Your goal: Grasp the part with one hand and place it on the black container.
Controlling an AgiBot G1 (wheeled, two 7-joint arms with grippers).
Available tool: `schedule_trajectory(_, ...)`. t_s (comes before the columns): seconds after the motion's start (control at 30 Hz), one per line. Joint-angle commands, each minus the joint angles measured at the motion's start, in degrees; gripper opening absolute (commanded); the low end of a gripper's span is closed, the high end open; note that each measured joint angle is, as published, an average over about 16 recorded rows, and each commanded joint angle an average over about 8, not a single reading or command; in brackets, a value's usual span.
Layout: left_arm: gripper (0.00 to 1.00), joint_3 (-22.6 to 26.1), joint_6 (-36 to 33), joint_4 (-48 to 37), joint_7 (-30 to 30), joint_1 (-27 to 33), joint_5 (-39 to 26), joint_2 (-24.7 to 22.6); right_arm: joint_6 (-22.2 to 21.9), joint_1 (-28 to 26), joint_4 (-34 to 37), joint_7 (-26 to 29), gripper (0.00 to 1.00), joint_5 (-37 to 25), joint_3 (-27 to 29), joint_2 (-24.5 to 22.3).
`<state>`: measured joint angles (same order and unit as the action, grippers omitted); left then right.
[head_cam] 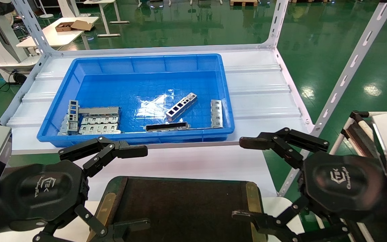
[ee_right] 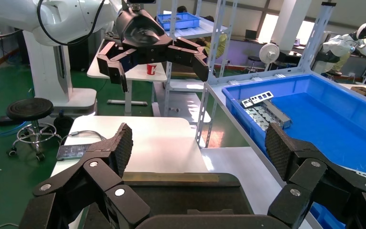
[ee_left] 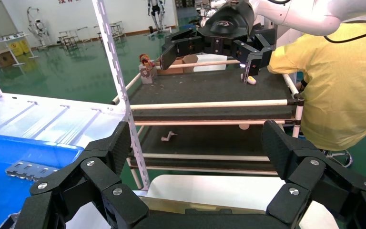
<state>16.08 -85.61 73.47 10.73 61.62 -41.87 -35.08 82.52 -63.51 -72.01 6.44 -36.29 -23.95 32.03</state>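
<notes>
The part (head_cam: 181, 106), a narrow silver strip with a row of rectangular cutouts, lies slanted on the floor of the blue bin (head_cam: 136, 60), right of centre. The black container (head_cam: 180, 208) lies in front of the bin, its brass-coloured edges showing; it also shows in the right wrist view (ee_right: 186, 200). My left gripper (head_cam: 139, 188) is open and empty over the container's left end. My right gripper (head_cam: 244, 178) is open and empty over its right end. Both are well short of the part.
The bin also holds a dark single-slot strip (head_cam: 167, 126), a wide grey stack of brackets (head_cam: 94, 120) at its left and another bracket (head_cam: 216, 113) by its right wall. White slotted shelf uprights (head_cam: 348, 70) rise at the sides. A rack of rods (ee_left: 209, 102) stands to the right.
</notes>
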Motion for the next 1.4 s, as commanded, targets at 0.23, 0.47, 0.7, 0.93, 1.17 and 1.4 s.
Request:
schedule_trajectory(0.23, 1.0, 0.0, 0.0, 0.0, 0.0, 0.0, 0.0, 0.0, 0.0, 0.0, 0.0, 0.0, 1.0, 0.0, 0.0, 0.0)
schedule_trajectory(0.47, 1.0, 0.0, 0.0, 0.0, 0.0, 0.0, 0.0, 0.0, 0.0, 0.0, 0.0, 0.0, 1.0, 0.0, 0.0, 0.0)
schedule_trajectory(0.7, 1.0, 0.0, 0.0, 0.0, 0.0, 0.0, 0.0, 0.0, 0.0, 0.0, 0.0, 0.0, 1.0, 0.0, 0.0, 0.0)
schedule_trajectory(0.93, 1.0, -0.01, -0.01, 0.01, 0.0, -0.01, 0.0, 0.01, 0.0, 0.0, 0.0, 0.0, 1.0, 0.0, 0.0, 0.0)
schedule_trajectory(1.17, 1.0, 0.04, 0.72, -0.34, 0.01, 0.19, -0.26, -0.39, 0.0, 0.0, 0.0, 0.0, 1.0, 0.0, 0.0, 0.0)
schedule_trajectory(1.4, 1.0, 1.3, 5.0, -1.49, 0.97, 2.2, -3.71, -2.73, 0.01, 0.0, 0.01, 0.0, 1.0, 0.0, 0.0, 0.0)
